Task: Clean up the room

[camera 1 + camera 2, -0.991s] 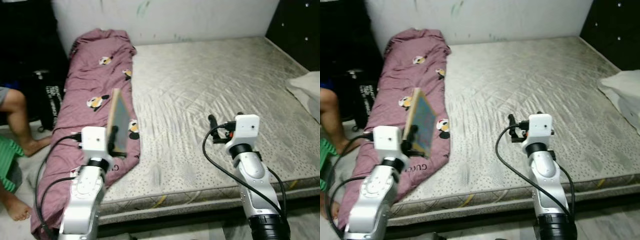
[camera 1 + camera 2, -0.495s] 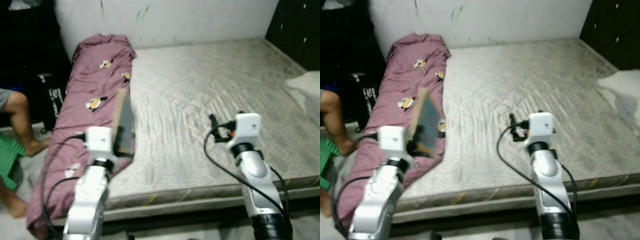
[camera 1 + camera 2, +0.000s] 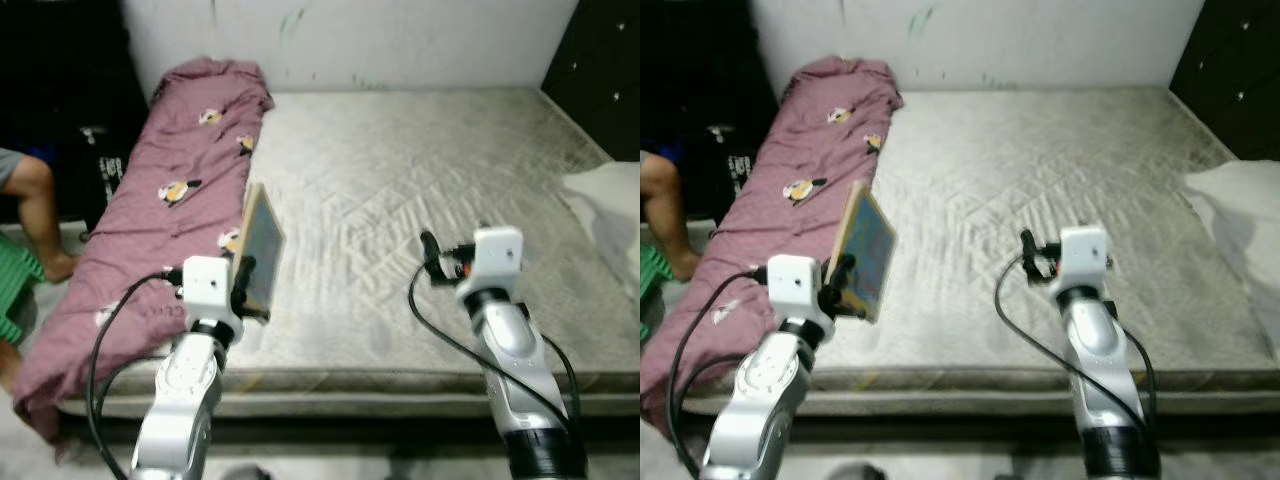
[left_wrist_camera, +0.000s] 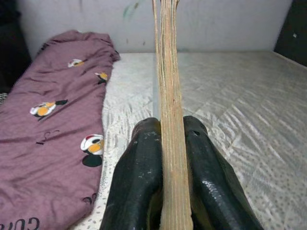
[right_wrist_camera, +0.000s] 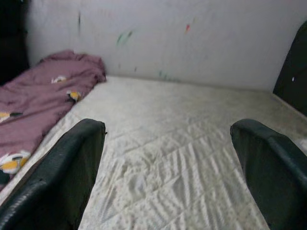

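the left gripper is clamping a thin book upright over the mattress; it should be carrying it level, gripping firmly. right gripper is hanging open.

Left end effector grips a thin, flat wooden-edged book, tilted upright, over the bare grey quilted mattress near its front edge. Maroon cartoon-print blanket lies along the left edge.
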Controlling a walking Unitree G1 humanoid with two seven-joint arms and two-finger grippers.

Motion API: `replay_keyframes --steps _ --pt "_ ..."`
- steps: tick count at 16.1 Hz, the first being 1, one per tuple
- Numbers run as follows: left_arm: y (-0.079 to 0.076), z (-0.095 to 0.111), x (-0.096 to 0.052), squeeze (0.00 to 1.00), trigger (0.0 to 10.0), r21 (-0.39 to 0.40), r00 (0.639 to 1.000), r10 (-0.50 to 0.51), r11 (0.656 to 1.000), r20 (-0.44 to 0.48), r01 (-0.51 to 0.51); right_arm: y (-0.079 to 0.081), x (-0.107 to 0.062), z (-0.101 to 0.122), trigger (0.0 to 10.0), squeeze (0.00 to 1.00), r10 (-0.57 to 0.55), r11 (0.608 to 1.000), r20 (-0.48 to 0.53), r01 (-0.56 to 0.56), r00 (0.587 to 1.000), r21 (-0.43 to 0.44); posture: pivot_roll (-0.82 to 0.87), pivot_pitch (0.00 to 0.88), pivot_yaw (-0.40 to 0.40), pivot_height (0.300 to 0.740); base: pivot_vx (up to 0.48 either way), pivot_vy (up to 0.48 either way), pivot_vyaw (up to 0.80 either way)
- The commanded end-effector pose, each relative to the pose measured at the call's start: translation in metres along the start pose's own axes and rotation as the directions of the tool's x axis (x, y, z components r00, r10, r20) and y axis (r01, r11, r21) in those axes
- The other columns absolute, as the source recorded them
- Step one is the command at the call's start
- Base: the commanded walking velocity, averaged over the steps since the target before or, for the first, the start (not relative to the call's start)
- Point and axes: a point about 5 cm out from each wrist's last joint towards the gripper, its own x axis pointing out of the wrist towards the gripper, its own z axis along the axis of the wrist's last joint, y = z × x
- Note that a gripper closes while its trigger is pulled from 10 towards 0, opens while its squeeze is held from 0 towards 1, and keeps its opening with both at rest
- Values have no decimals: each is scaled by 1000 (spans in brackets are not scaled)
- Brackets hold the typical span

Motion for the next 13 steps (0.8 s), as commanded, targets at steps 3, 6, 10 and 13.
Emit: replay_keyframes --steps 3,6,10,13 --pt "6 8 1 0 10000 -7 999 21 1000 49 -21 2 -1 -3 10000 0 -7 1000 -14 7 1000 25 -50 0 38 740 0 -90 0" --pt "10 3 9 0 10000 -32 999 25 999 39 -24 4 3 -12 10000 0 -82 996 -53 84 995 25 -49 0 47 740 0 0 0" --pt "25 9 21 0 10000 51 994 73 996 86 -77 16 6 -10 10000 0 -85 994 -22 86 996 70 -38 0 49 740 0 0 0" --pt "29 11 19 0 10000 58 985 128 989 116 -135 17 4 -8 10000 0 -84 987 -2 83 997 137 -40 0 61 740 0 0 0"
